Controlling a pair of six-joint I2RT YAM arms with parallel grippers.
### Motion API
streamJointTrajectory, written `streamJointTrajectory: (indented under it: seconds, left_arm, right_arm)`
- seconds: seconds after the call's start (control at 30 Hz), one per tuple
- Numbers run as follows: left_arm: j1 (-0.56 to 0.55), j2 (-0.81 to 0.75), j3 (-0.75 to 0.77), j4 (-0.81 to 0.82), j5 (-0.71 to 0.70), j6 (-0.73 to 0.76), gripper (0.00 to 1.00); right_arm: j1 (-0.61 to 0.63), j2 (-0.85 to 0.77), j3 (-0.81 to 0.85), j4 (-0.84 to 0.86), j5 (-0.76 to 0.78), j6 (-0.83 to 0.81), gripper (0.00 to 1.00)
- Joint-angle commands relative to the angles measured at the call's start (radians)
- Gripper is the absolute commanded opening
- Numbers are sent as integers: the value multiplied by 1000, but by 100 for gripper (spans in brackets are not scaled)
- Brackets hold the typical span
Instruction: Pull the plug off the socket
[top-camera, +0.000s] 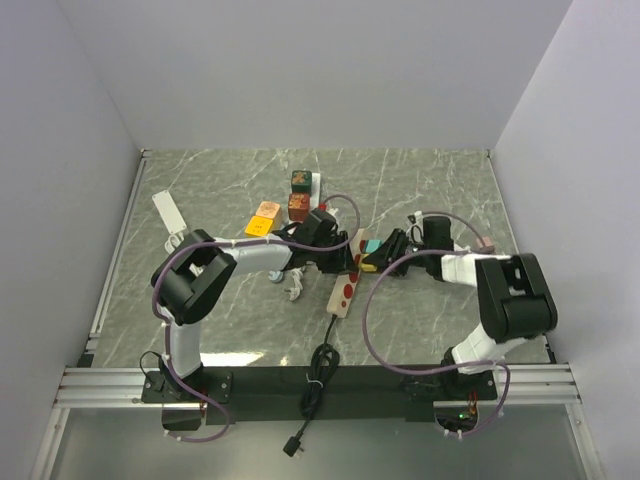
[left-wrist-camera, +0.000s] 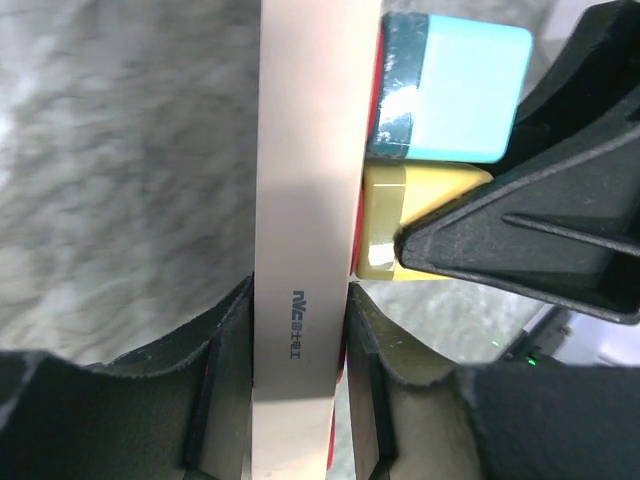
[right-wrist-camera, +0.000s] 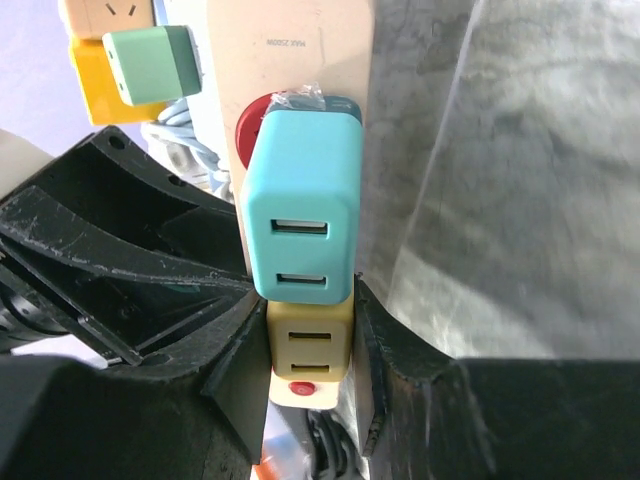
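Note:
The socket is a beige power strip (top-camera: 343, 292) (left-wrist-camera: 305, 200) (right-wrist-camera: 290, 50) with red buttons, lying mid-table. My left gripper (top-camera: 338, 262) (left-wrist-camera: 297, 400) is shut across its width. Two plugs stand side by side on the strip's face: a teal one (top-camera: 372, 245) (left-wrist-camera: 460, 90) (right-wrist-camera: 300, 210) and a yellow one (top-camera: 370, 265) (left-wrist-camera: 385, 225) (right-wrist-camera: 310, 345). My right gripper (top-camera: 385, 258) (right-wrist-camera: 310, 375) is shut on the yellow plug, one finger on each side. The yellow plug's base sits against the strip.
Coloured cubes (top-camera: 298, 192) and an orange-yellow one (top-camera: 263, 222) lie behind the left wrist. A white tag (top-camera: 170, 212) lies at the left. The strip's black cord (top-camera: 322, 365) runs to the near edge. A green adapter in front of a yellow block (right-wrist-camera: 150, 62) sits beyond the strip.

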Motion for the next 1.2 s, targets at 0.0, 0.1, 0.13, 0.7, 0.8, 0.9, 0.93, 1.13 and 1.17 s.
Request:
streamJointTrajectory:
  seconds: [0.0,0.1,0.13,0.7,0.8,0.9,0.93,1.13,1.17]
  left_arm:
    - [65,10,-37,-189,-212,39,0]
    - [65,13,-34,-194,-214,39,0]
    - [65,16,-31,-191,-211,42,0]
    - [65,46,18,-189,-198,36,0]
    - [65,59,41,-200,-203,40,0]
    - [65,62,52,-204,-203,42,0]
    - [67,62,50,-204,-205,42,0]
    - [67,33,-17,-186,-206,39,0]
    - [67,30,-29,-183,-205,37,0]
  right_arm:
    - [-55,-189,31,-208,83,-125,0]
    - [-55,-282,41,-328,195,-151,0]
    - [-55,-298,46,-370,212,-156,0]
    - [110,-241,-21,-155,294,57,0]
    - [161,-243,-54,-130,286,70,0]
    - [149,-229,-32,-179,257,20,0]
    - [141,-229,-28,-208,254,7,0]
    - [-26,-104,109,-318,92,-103,0]
    - [-46,-79,133,-335,70,-119,0]
